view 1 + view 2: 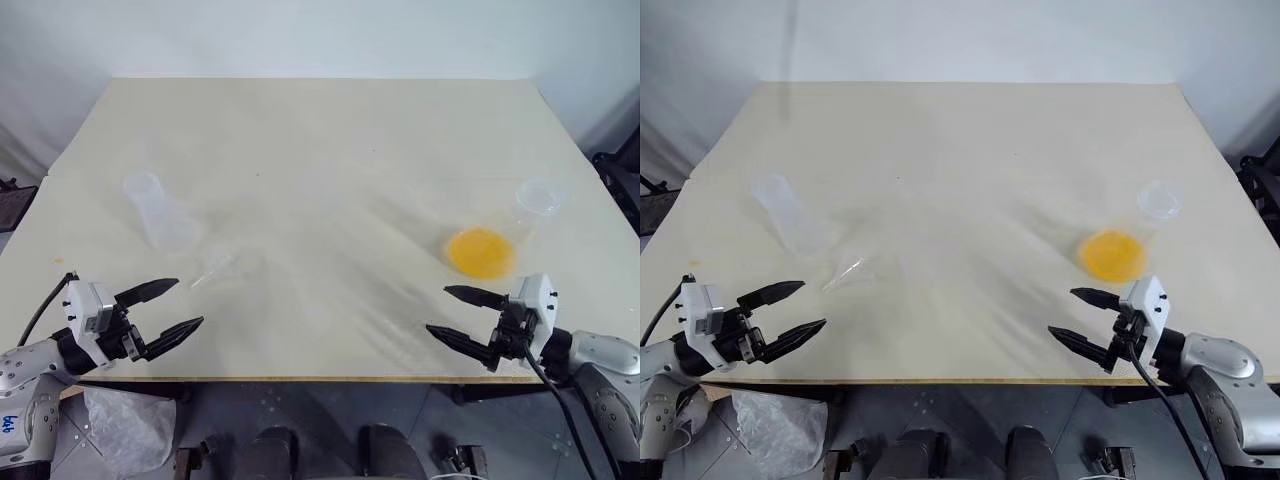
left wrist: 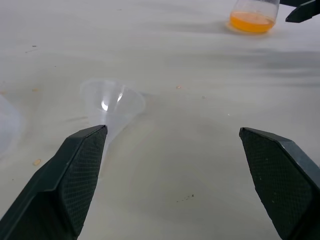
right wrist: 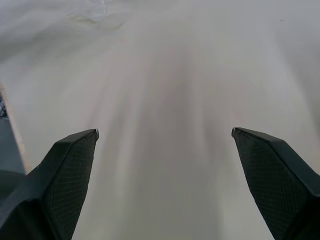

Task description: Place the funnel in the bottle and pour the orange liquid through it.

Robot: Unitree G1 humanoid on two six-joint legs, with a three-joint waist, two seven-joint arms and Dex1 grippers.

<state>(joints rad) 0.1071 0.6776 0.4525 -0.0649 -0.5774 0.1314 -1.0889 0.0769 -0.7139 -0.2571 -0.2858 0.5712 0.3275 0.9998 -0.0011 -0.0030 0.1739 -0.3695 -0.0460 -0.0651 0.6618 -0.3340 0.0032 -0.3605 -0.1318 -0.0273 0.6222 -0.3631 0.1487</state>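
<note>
Left tool (image 1: 178, 306): fingers wide, empty, low at desk (image 1: 300, 130) near edge; seemingly staged for the funnel.
Bottle (image 1: 155, 210): upright, far-left of desk, mouth free for funnel.
Funnel (image 1: 215, 268): on its side, just right of bottle, near left tool.
Orange liquid (image 1: 480, 252): shallow pool in clear flask (image 1: 520, 220), right side, ahead of right tool.
Right tool (image 1: 455, 312): wide, empty.
</note>
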